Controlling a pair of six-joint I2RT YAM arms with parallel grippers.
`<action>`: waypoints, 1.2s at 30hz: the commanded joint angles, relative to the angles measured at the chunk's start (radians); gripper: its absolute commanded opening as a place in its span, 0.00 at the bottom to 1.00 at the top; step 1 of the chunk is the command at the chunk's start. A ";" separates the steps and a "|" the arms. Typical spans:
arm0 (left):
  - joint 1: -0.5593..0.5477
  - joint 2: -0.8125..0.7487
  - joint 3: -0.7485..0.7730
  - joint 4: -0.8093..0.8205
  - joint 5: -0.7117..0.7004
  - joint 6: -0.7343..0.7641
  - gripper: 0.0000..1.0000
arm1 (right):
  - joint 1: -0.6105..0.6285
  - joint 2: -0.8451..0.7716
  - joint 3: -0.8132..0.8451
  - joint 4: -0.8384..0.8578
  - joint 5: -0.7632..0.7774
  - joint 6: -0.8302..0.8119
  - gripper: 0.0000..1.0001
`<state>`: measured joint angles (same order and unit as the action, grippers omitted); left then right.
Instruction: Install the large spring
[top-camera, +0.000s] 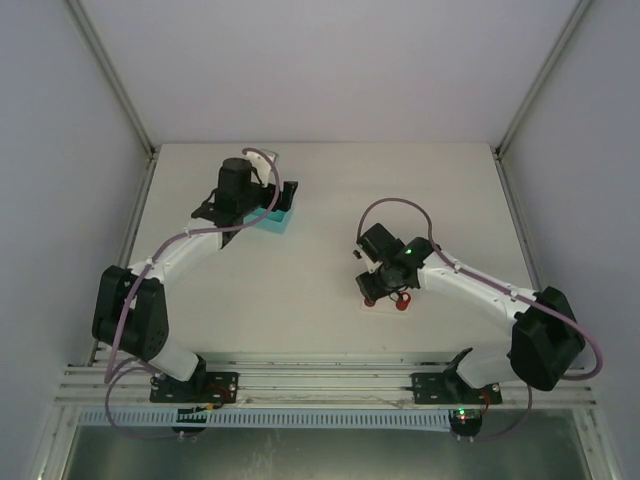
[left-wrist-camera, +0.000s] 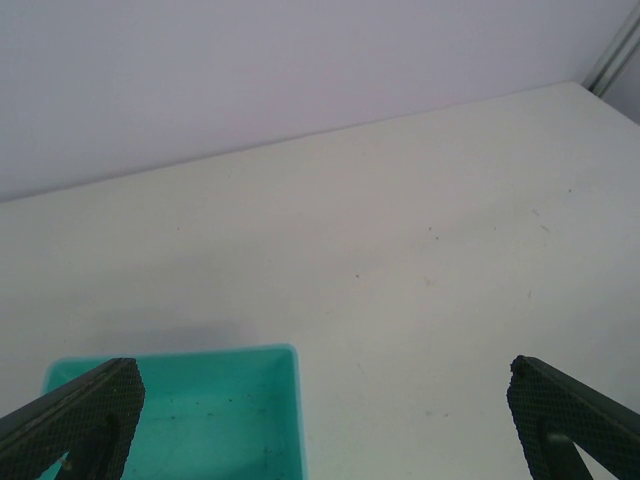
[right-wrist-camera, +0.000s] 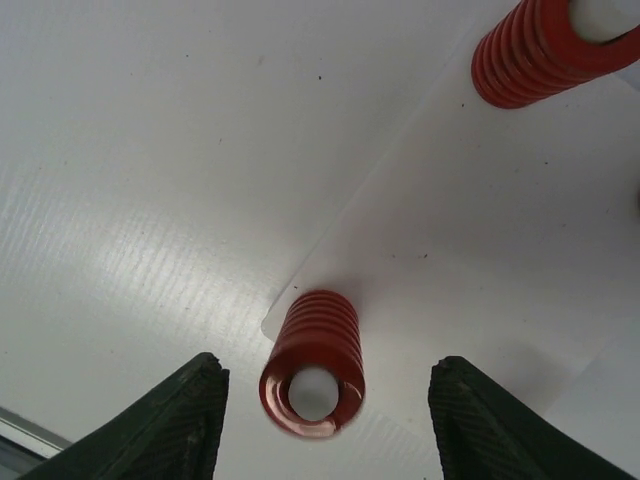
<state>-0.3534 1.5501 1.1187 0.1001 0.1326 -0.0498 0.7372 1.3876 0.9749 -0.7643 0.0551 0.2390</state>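
- The desk (top-camera: 320, 190) is smooth, and I see nothing bracing what sits on it. Any sideways shove from me will move parts instead of seating them.
- The plate (right-wrist-camera: 480, 230) lies at 4 o'clock from desk centre and looks thin and unclamped. If a pad drags on a coil as I retreat, the plate could slide or lift at its corner.
- The bin (left-wrist-camera: 200, 420) is at 10 o'clock, well apart from the plate. The left pincer (left-wrist-camera: 322, 370) hangs over its edge, released and empty. The only hazard I see there is clipping the bin wall if I lower carelessly.
- The right pincer (right-wrist-camera: 328, 365) is released, with a jaw on either side of the near spring, apparently not touching it. Drifting off-centre before I rise would put one jaw against the coils.
- The near spring (right-wrist-camera: 313, 345) stands over a white peg (right-wrist-camera: 314, 392) at the plate's corner, at 6 o'clock in the right wrist view. I take it for the large one, but I cannot tell its size against the far spring (right-wrist-camera: 540, 45) at 1 o'clock. If it is not fully down, a snag would pull it off the peg.
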 joint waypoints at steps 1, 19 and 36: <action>0.002 -0.039 -0.012 0.018 -0.017 -0.003 0.99 | 0.004 -0.024 0.035 -0.031 0.040 -0.004 0.61; 0.137 -0.059 -0.093 0.263 -0.184 0.062 0.99 | -0.320 0.001 0.286 0.359 0.394 -0.101 0.99; 0.345 -0.107 -0.516 0.519 -0.309 0.043 0.99 | -0.641 0.235 -0.023 0.864 0.294 -0.127 0.99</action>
<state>-0.0189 1.4319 0.6407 0.5480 -0.1371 -0.0044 0.1223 1.5925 0.9958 -0.0807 0.4355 0.1261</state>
